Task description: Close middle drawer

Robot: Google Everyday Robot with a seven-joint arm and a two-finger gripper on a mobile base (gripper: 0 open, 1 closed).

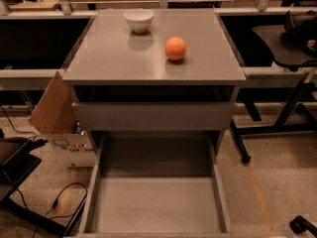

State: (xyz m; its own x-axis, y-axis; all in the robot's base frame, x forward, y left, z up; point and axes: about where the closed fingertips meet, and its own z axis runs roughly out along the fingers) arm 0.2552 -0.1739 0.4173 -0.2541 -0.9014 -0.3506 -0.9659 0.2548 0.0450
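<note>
The grey cabinet point(153, 66) stands in the middle of the camera view. The middle drawer point(156, 207) is pulled far out toward me, and its bare grey inside shows with nothing in it. Its front edge lies at the bottom of the picture. Above it a plain grey drawer front point(153, 115) sits almost flush with the cabinet, with a dark gap over it. My gripper is not in view.
A white bowl point(138, 20) and an orange point(175, 48) rest on the cabinet top. An open cardboard box point(57, 120) stands at the left, with cables point(54, 207) on the floor. A black chair base point(277, 128) is at the right and a small black object point(302, 225) at the bottom right.
</note>
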